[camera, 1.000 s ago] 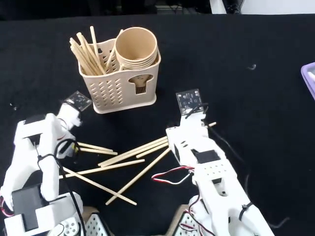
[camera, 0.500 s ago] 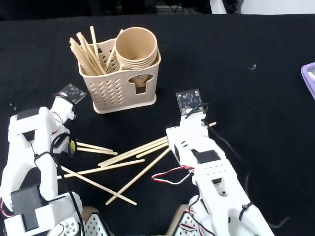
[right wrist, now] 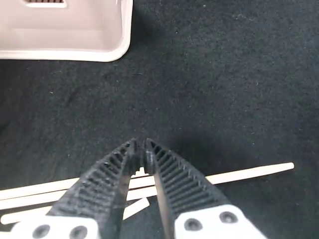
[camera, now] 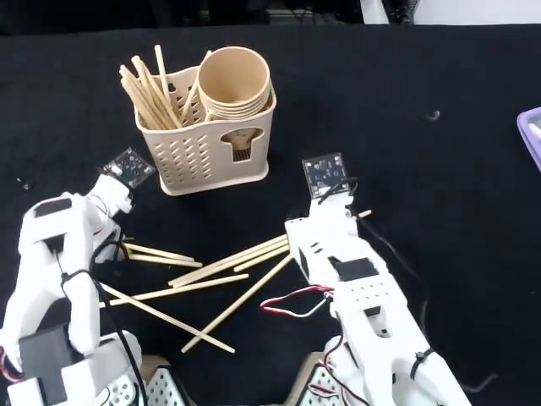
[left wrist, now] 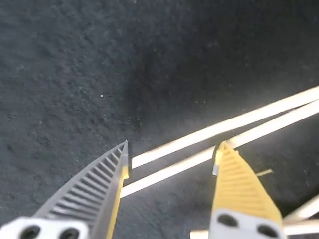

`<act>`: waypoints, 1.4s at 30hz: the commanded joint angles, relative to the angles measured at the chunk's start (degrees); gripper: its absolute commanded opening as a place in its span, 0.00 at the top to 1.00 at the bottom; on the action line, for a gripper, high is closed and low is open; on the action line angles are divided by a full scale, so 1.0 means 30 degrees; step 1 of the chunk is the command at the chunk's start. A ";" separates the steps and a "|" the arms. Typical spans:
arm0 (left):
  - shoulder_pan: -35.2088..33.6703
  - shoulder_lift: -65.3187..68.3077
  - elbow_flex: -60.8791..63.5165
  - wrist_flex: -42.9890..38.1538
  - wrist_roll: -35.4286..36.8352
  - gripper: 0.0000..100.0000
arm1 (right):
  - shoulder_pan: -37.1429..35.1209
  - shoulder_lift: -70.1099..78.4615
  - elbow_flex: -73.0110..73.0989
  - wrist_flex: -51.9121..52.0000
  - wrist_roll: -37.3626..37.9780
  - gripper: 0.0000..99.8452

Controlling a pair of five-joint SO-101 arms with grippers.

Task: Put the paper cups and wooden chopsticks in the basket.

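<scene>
Wooden chopsticks (left wrist: 224, 127) cross the gap of the spread left tool (left wrist: 172, 146).

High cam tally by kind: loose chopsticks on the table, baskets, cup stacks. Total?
Loose chopsticks on the table: 8, some partly under the arms
Basket: 1
Paper cup stack, in the basket: 1
Total: 10
</scene>
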 commanded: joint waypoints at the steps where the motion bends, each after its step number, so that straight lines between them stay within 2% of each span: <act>1: 0.0249 0.0176 0.1099 -0.1993 -0.0117 0.73 | -0.0322 -0.0425 -0.0044 -0.0440 0.0088 0.97; 15: 0.0161 -0.0029 0.2037 -0.1963 -0.0996 0.73 | -0.0322 -0.0425 -0.0044 -0.0440 0.0088 0.97; 20: 0.0044 -0.0088 0.1978 -0.1963 -0.1143 0.79 | -0.0322 -0.0425 -0.0044 -0.0440 0.0088 0.97; 24: -0.0923 -0.0088 0.1304 -0.1934 -0.0879 0.75 | -0.0322 -0.0425 -0.0044 -0.0440 0.0088 0.97; 33: -0.1509 -0.3136 0.0601 -0.1582 0.4425 0.74 | -0.0352 -0.0425 -0.0073 -0.0440 0.0088 0.97; 38: -0.1421 -0.6447 -0.0659 0.2989 0.7707 0.74 | -0.0352 -0.0425 -0.0073 -0.0440 0.0088 0.97; 42: -0.1568 -0.8117 -0.1333 0.5861 1.2718 0.74 | -0.0352 -0.0425 -0.0073 -0.0440 0.0088 0.97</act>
